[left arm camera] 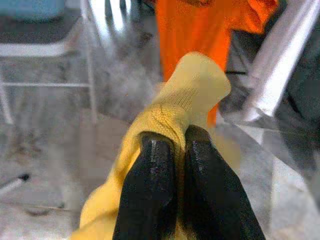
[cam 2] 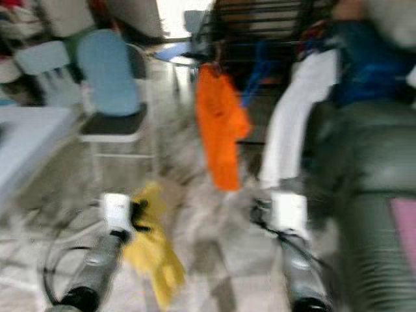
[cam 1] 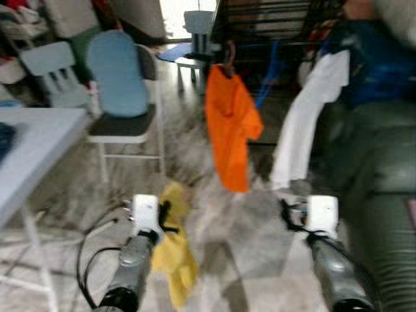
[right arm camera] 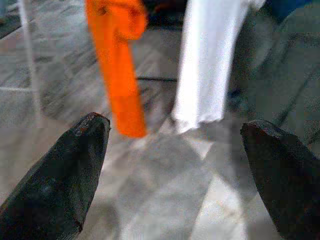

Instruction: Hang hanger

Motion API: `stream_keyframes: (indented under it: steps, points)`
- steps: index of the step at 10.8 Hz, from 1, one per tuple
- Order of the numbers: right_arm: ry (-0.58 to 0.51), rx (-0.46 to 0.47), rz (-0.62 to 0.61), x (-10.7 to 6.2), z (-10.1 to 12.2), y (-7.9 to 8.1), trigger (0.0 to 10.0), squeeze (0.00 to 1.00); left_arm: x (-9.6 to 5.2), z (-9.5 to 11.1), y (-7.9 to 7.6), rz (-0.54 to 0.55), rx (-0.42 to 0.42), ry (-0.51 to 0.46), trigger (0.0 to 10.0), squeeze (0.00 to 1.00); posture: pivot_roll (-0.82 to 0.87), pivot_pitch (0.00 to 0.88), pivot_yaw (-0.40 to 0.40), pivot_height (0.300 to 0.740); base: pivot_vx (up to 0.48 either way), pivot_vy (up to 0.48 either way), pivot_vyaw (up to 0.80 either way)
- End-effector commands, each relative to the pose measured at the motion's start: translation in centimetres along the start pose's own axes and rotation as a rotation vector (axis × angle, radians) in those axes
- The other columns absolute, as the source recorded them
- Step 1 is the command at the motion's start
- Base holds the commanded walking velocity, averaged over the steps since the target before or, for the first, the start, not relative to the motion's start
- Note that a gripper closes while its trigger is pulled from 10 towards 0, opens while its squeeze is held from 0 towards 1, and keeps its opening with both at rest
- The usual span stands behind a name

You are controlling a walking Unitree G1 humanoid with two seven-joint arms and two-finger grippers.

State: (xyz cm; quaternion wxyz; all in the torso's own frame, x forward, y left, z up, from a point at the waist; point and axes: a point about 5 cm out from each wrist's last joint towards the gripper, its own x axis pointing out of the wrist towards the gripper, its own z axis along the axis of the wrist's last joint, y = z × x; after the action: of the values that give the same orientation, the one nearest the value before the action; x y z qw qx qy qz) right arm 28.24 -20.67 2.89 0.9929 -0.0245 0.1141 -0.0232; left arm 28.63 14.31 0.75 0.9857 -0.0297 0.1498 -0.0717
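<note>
The left gripper [left arm camera: 172,150] is pinched tight on a yellow cloth [cam 1: 174,250] that hangs down over the floor [cam 1: 234,240]; the right gripper [right arm camera: 175,165] is spread wide and holds nothing; far ahead, an orange shirt [cam 1: 231,123] hangs on a hanger [cam 1: 227,65] from a dark rack [cam 1: 273,26]; a white cloth [cam 1: 305,117] hangs to its right; a chair [cam 1: 123,91] stands far left.

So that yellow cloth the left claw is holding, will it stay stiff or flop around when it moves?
Probably floppy: the yellow cloth hangs limp below the left claw and bunches where it is pinched. Likely light, since a narrow pinch holds it. It may swing as the arm moves.
</note>
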Motion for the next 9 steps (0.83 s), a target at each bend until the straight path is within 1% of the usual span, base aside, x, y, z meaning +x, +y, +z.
stream_keyframes:
  steps: [1,2,3,4,6,7,8,9]
  points:
    - [-0.02,0.007,0.056,0.5,0.4,1.8,10.0,0.0,-0.5,-0.4,2.6,0.1,0.008,0.029,10.0,0.0,-0.2,0.0,0.062,0.74,0.0,0.0,0.0]
    - [-0.012,0.009,0.072,0.3,0.2,1.9,10.0,0.0,-0.9,-0.6,2.9,0.132,-0.006,0.024,10.0,0.0,-0.19,0.0,0.048,0.74,0.0,0.0,0.0]
    - [-0.01,0.015,0.111,-0.2,-0.1,2.5,10.0,0.0,-1.2,-0.6,3.0,0.139,-0.01,0.006,10.0,0.0,-0.17,0.0,0.035,0.74,0.0,0.0,0.0]
    - [-0.009,0.017,0.153,-1.4,-0.7,3.2,10.0,0.0,-2.1,-1.1,3.2,0.152,-0.013,-0.012,10.0,0.0,-0.15,0.0,0.025,0.74,0.0,0.0,0.0]
    - [0.009,0.036,0.18,-2.9,-1.7,3.6,10.0,0.0,-3.4,-1.6,3.0,0.157,-0.014,-0.031,10.0,0.0,-0.13,0.0,-0.003,0.74,0.0,0.0,0.0]
    - [0.061,0.001,0.203,-3.8,-3.2,3.5,10.0,0.0,-4.3,-2.6,2.4,0.167,-0.027,-0.018,10.0,0.0,-0.12,0.0,-0.033,0.74,0.0,0.0,0.0]
    - [0.094,-0.037,0.217,-3.7,-3.7,3.2,10.0,0.0,-4.5,-3.6,1.7,0.172,-0.039,0.017,10.0,0.0,-0.13,0.0,-0.065,0.74,0.0,0.0,0.0]
    - [0.096,-0.078,0.225,-2.9,-3.2,2.6,10.0,0.0,-4.2,-3.7,1.1,0.176,-0.048,0.032,10.0,0.0,-0.13,0.0,-0.098,0.74,0.0,0.0,0.0]
